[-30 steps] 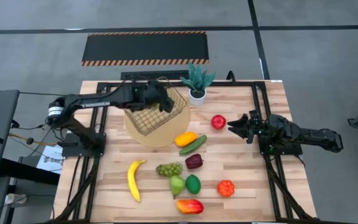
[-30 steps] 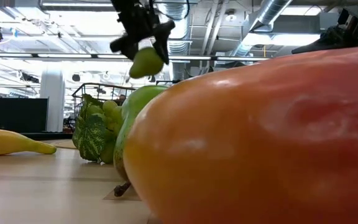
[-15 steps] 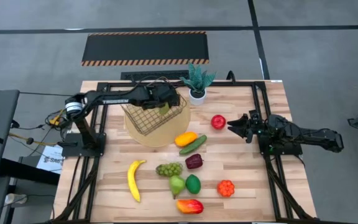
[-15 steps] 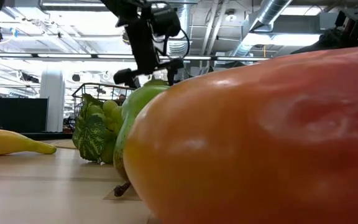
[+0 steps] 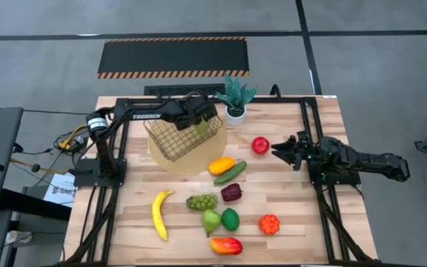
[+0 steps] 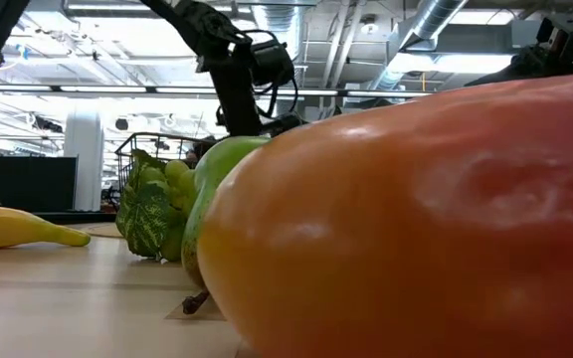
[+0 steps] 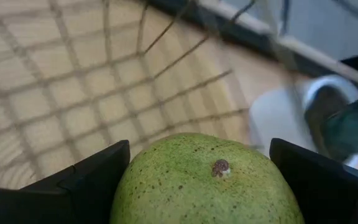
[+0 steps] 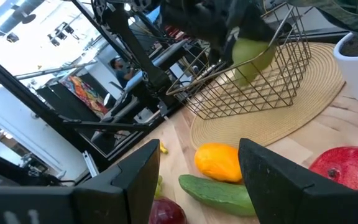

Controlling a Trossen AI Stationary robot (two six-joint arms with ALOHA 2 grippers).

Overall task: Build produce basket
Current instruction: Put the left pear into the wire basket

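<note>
My left gripper point(image 5: 199, 119) reaches down into the gold wire basket point(image 5: 170, 139), which stands on a round tan mat point(image 5: 187, 162), and is letting go of a green pear point(image 7: 207, 180). The right wrist view shows the same pear point(image 8: 250, 53) between the basket's mesh walls point(image 8: 278, 87). My right gripper point(image 5: 282, 153) waits open near the table's right edge, beside the red apple point(image 5: 260, 144). The other produce lies on the table: banana point(image 5: 160, 213), grapes point(image 5: 202, 201), a second pear point(image 5: 210, 220), mango point(image 5: 226, 245), cucumber point(image 5: 230, 173). My left gripper has the green pear loosely between its two fingers point(image 7: 73, 180), one on each side of the pear's wide body point(image 7: 135, 186). The pear's brown-tipped end point(image 7: 219, 167) faces the wrist camera. The fingers come from above into the basket. Whether the pear touches the basket floor, I cannot tell.
A potted green plant point(image 5: 235, 100) stands just right of the basket at the table's far edge. A purple piece point(image 5: 231, 192), a green round fruit point(image 5: 230, 219) and an orange piece point(image 5: 270, 224) lie mid-table. In the low view a large mango point(image 6: 416, 229) fills the foreground.
My left gripper has come down from above the basket into it, now letting go of the pear, and has shifted slightly toward the table's right edge. The pear now sits between the mesh walls instead of hanging above the rim.
</note>
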